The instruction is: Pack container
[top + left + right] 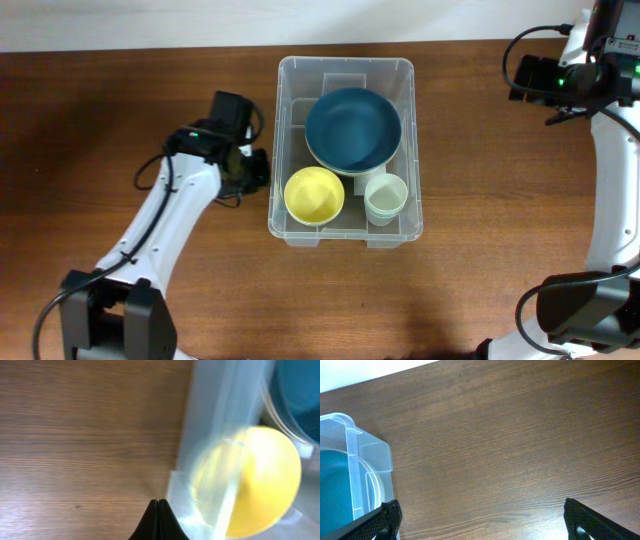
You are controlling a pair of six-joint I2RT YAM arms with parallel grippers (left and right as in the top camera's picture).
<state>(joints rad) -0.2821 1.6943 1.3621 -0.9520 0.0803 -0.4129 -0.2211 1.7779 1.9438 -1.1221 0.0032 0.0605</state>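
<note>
The clear plastic container point(292, 72) stands at the table's middle. It holds a dark teal bowl point(352, 128) with a pale outside, a yellow bowl point(314, 194) at its front left, and a pale green cup point(385, 196) at its front right. My left gripper point(256, 170) is shut and empty, just outside the container's left wall. In the left wrist view its closed fingertips point(158, 504) sit beside the wall point(205, 435), with the yellow bowl point(260, 480) blurred behind it. My right gripper point(480, 515) is open and empty over bare wood, right of the container's corner point(350, 435).
The table point(120, 100) is dark brown wood with a white edge along the back. My right arm point(580, 70) is at the far right rear. My left arm point(160, 220) reaches in from the front left.
</note>
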